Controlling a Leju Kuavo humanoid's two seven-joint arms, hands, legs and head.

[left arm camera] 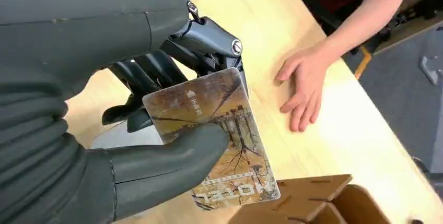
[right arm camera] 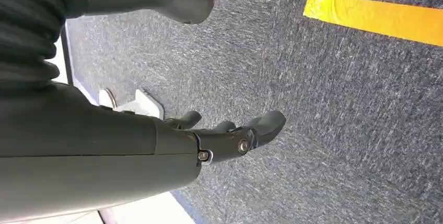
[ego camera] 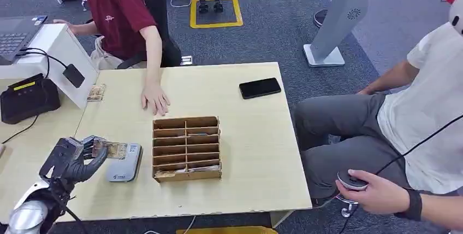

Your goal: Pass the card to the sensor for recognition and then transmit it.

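Right now I see my left hand (ego camera: 73, 160) pinching the card (left arm camera: 219, 135) between thumb and dark fingers — a brown card with a bare-tree picture, held just above the grey card reader (ego camera: 124, 164) on the wooden table (ego camera: 256, 136). My right hand (right arm camera: 230, 135) hangs over grey carpet, fingers loosely apart, holding nothing. Beside the reader stands a slotted cardboard organizer (ego camera: 187, 148) — a person's hand (ego camera: 155, 99) rests flat beyond it, near a black phone (ego camera: 260, 88).

The thumb (left arm camera: 172, 156) covered part of the card (left arm camera: 219, 130), and its small print was unreadable. The picture's edge cut off the wooden rack (left arm camera: 313, 203).
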